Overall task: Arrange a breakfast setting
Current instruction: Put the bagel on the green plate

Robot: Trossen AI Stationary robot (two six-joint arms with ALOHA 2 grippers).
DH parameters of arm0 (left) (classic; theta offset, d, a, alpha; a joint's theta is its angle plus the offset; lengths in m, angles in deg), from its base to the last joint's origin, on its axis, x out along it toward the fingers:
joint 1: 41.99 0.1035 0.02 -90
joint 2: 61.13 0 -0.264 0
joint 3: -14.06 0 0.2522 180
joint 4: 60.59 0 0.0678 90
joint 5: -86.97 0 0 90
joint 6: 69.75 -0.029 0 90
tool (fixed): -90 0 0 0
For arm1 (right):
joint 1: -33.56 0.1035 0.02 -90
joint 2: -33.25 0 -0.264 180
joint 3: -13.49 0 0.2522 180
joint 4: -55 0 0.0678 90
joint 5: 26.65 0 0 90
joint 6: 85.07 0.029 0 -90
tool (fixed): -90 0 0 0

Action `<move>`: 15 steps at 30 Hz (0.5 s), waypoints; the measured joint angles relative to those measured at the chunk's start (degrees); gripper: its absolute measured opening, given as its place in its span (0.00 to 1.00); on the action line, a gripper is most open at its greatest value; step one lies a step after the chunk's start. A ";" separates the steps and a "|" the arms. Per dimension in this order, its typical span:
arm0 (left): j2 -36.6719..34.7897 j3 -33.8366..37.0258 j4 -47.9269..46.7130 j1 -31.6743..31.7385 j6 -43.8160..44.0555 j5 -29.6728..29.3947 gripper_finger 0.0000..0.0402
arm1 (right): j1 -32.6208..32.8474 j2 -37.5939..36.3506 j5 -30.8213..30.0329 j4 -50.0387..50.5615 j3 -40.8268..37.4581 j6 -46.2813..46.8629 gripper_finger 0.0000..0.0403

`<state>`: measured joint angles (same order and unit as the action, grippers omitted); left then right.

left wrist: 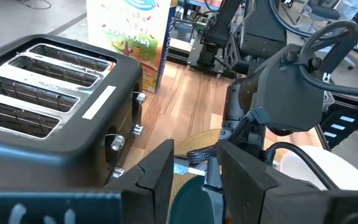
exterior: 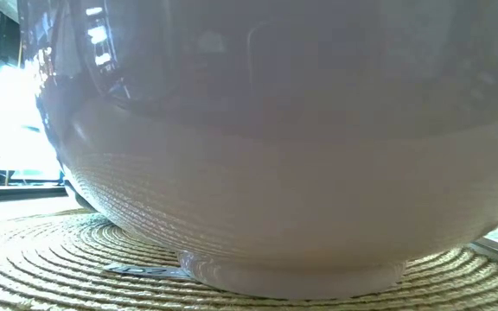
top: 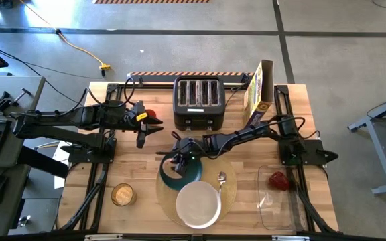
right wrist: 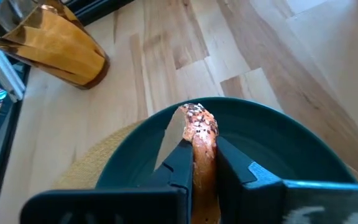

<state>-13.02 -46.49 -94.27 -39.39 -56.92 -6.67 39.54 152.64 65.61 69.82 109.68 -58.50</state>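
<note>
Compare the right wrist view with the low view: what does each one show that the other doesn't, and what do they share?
Only the right wrist view shows the right gripper shut on the bagel half above the teal plate, plus a tan glass on the wood. Only the low view shows the white bowl, filling the picture. Both show the woven placemat.
</note>
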 joint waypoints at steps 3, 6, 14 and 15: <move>0.00 0.00 0.00 -0.02 0.00 0.00 0.28 | -0.02 0.00 -0.73 0.04 0.00 0.02 0.09; 0.00 0.00 0.02 -0.01 0.00 0.00 0.28 | -0.02 0.00 -1.73 0.31 0.00 0.21 0.13; 0.00 0.00 0.01 0.00 -0.01 0.00 0.28 | -0.02 0.00 -5.37 2.94 0.00 1.76 0.16; 0.00 0.00 0.01 0.00 0.00 0.00 0.28 | -0.02 0.00 -5.53 2.93 0.00 1.88 0.16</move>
<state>-13.02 -46.49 -94.26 -39.39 -56.91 -6.67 39.52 152.64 60.08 72.75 109.68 -56.62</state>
